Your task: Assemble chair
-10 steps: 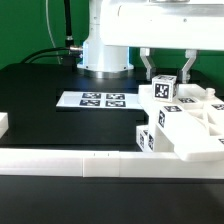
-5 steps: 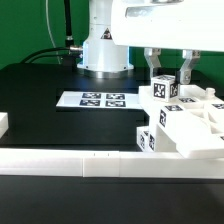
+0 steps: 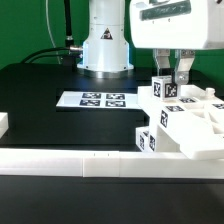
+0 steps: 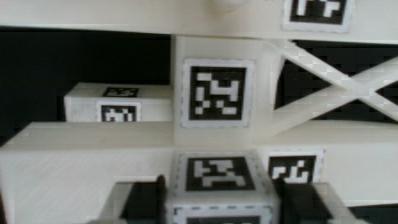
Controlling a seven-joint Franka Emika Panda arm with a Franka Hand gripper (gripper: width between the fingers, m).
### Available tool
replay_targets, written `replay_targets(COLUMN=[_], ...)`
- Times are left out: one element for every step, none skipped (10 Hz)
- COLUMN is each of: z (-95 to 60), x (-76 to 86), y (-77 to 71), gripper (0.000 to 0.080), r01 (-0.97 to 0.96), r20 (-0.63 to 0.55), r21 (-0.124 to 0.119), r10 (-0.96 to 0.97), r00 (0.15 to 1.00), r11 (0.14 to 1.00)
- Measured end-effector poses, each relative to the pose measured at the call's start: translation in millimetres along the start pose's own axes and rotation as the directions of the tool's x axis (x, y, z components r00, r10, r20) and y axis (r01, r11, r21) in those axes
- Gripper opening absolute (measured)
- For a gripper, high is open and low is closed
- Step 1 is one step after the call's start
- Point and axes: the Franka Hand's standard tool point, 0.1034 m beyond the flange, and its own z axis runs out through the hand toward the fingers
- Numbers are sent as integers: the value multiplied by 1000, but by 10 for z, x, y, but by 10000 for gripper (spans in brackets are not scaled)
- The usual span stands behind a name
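The chair (image 3: 195,128) is white plastic, smooth with a faint satin sheen, and its post (image 3: 166,90) is the same. Its tags (image 4: 217,92) look like matt printed paper, black on white. The gripper (image 3: 169,78) has bare silver metal fingers (image 4: 143,205) under a glossy white shell. The arm (image 3: 104,45) is glossy white plastic. The table (image 3: 40,85) is black and matt, with a dull sheen. The marker board (image 3: 95,100) is flat matt white. The rail (image 3: 70,160) is smooth white plastic.
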Motion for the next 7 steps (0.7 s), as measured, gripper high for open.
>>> replay_targets(z=[-1, 1, 0, -7, -12, -13, -17], x=[3, -2, -5, -16, -27, -23, -19], y=[-1, -1, 3, 10, 11, 9, 7], gripper=[284, 284, 463, 595, 595, 638, 647], r01=[-22, -1, 39, 74, 145, 250, 321], r20=[2, 3, 5, 12, 16, 18, 20], r21=[1, 1, -4, -17, -23, -20, -17], r10=[22, 1, -39, -74, -145, -250, -321], r00=[1000, 1000, 999, 997, 989, 968, 947], r11=[1000, 1000, 999, 997, 989, 968, 947])
